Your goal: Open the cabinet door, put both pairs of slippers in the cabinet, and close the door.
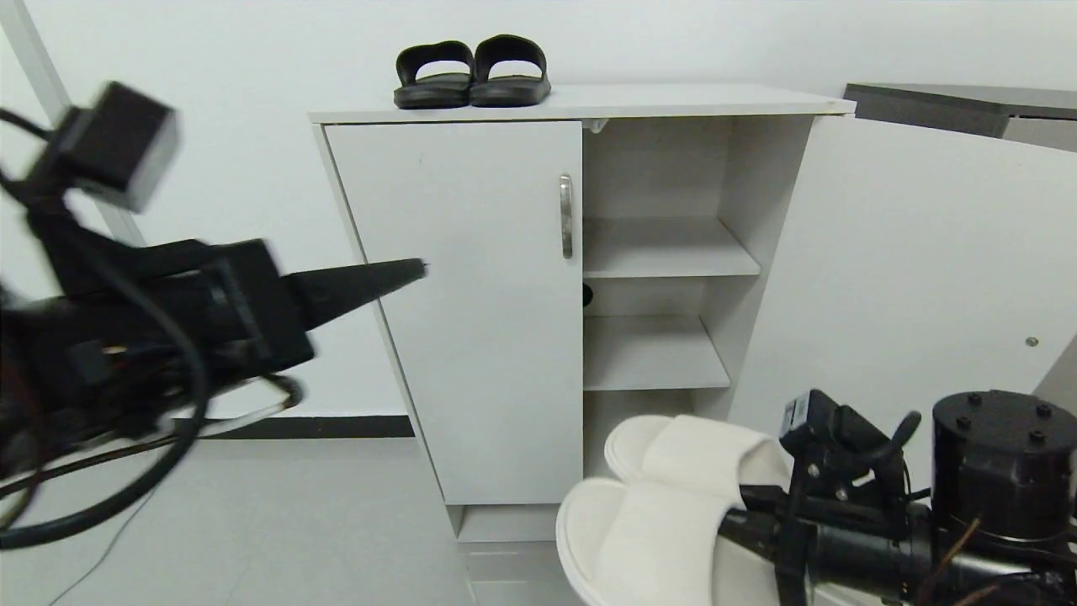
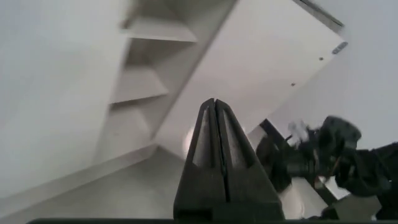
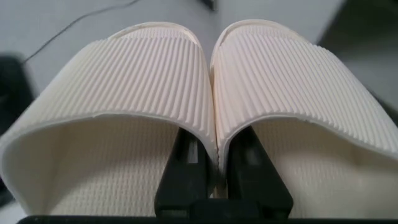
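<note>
A white cabinet [image 1: 673, 100] stands ahead with its left door [image 1: 463, 311] closed and its right door [image 1: 909, 278] swung wide open, baring two shelves [image 1: 665, 248]. A pair of black slippers [image 1: 473, 74] rests on the cabinet top at the left. Low in front of the open side, my right gripper [image 1: 734, 526] is shut on a pair of white slippers [image 1: 665, 497]; its fingers [image 3: 186, 174] pinch the two inner strap edges [image 3: 214, 124] together. My left gripper [image 1: 418, 270] hangs shut and empty before the closed door, its fingertips [image 2: 214, 107] pressed together.
The closed door carries a metal handle [image 1: 566, 216] at its right edge. A grey piece of furniture [image 1: 959, 105] stands behind the open door at the right. Bare grey floor [image 1: 294, 522] lies left of the cabinet.
</note>
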